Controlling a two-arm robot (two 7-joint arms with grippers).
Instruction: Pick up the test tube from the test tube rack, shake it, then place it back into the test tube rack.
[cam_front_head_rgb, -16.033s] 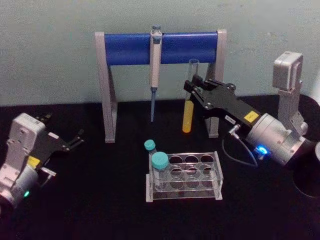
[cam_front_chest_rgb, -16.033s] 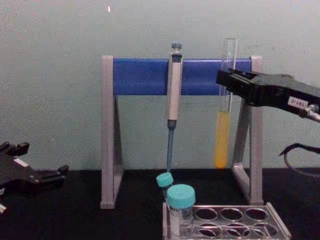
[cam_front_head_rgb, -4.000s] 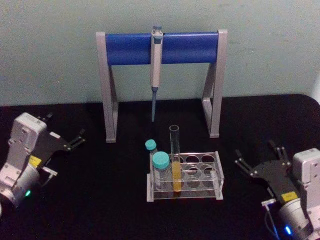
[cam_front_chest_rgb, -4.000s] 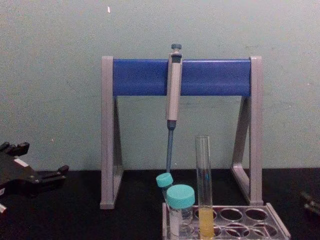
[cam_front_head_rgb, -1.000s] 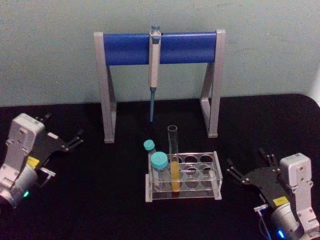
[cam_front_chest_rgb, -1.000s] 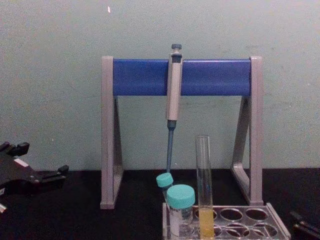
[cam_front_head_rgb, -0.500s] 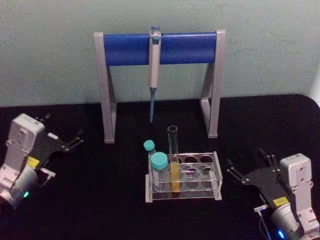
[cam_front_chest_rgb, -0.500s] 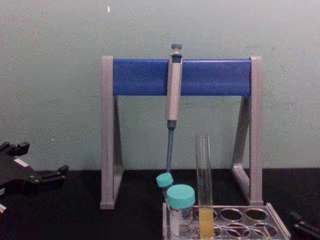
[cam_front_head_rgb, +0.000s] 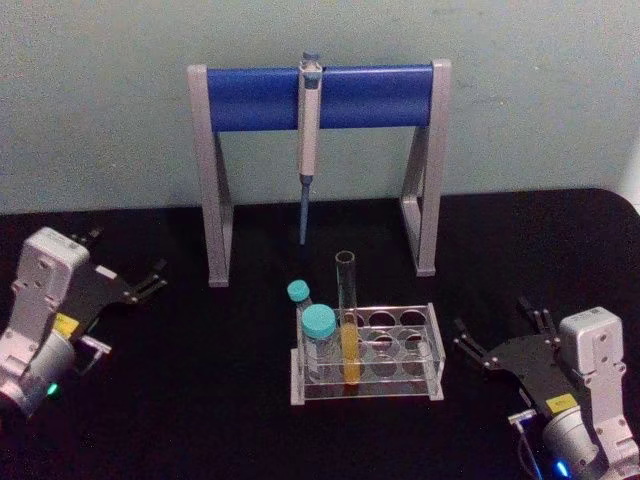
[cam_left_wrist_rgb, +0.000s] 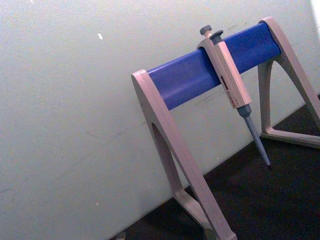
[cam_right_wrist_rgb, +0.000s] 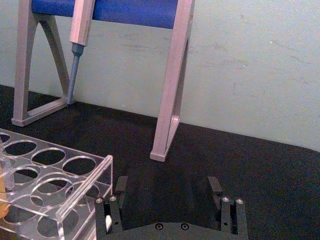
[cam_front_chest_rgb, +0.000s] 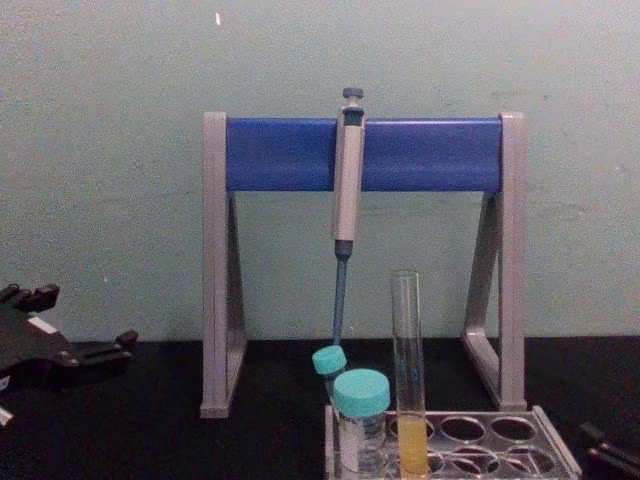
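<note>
Teal-capped vials (cam_front_head_rgb: 314, 335) touch, maybe, test tube (cam_front_head_rgb: 347, 318) in rack (cam_front_head_rgb: 425, 352).

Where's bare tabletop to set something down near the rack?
Free: black table between the left claw and the test tube rack; the strip between rack and blue-bar stand. Crowded: the rack's left end, with teal-capped vials and test tube; right claw close beside the rack.
</note>
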